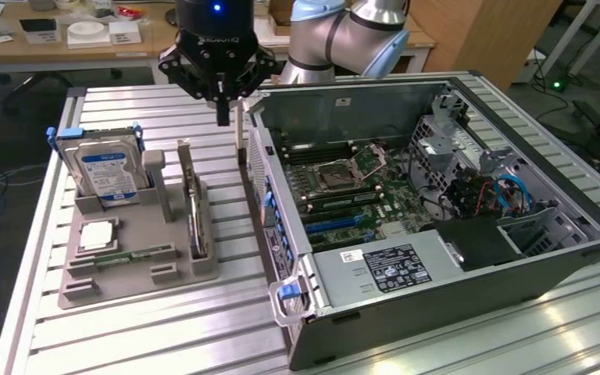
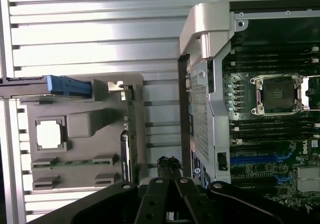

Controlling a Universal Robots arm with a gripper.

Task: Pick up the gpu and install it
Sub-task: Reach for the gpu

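item: gpu [image 1: 190, 199]. stands on edge in a slot of the grey tray [image 1: 123, 273], beside the computer case [image 1: 436, 289].
handling: likely light, stiff, fragile. grasp its top edge, off the fan.
gripper [image 1: 223, 116]: fingers closed, apparently empty, above the tray-case gap.

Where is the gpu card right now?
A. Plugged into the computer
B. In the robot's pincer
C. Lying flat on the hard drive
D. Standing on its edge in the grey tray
D: the gpu stands on its edge in a slot of the grey tray, next to the hard drive, and the shut pincer higher up holds nothing.
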